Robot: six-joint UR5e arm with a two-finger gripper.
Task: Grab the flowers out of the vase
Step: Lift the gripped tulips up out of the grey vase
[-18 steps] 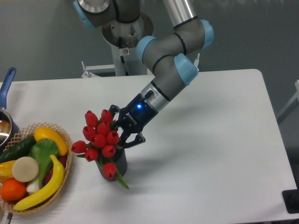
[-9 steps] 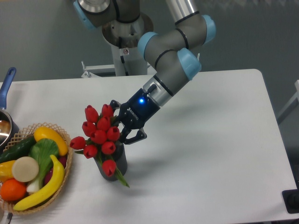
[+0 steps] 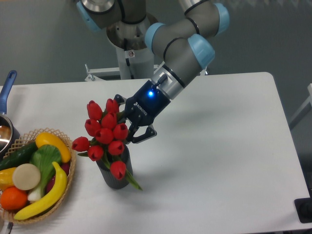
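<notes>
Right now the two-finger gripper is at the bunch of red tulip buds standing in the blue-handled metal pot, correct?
Not the pot. The camera view shows the red tulip buds standing in the small dark grey ribbed vase, with the gripper at them. The blue-handled pot is at the table's left edge.

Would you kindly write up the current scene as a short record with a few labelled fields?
flowers: red tulip bunch, stems in the vase
vase: dark ribbed cup, upright on the white table
claw: at the right side of the bunch, level with the buds; grip hidden by the blooms
arm: reaches down from the upper centre, blue light lit on the wrist
basket: wicker, at the left edge, holding a banana and other produce
pot: blue handle at the far left
</notes>
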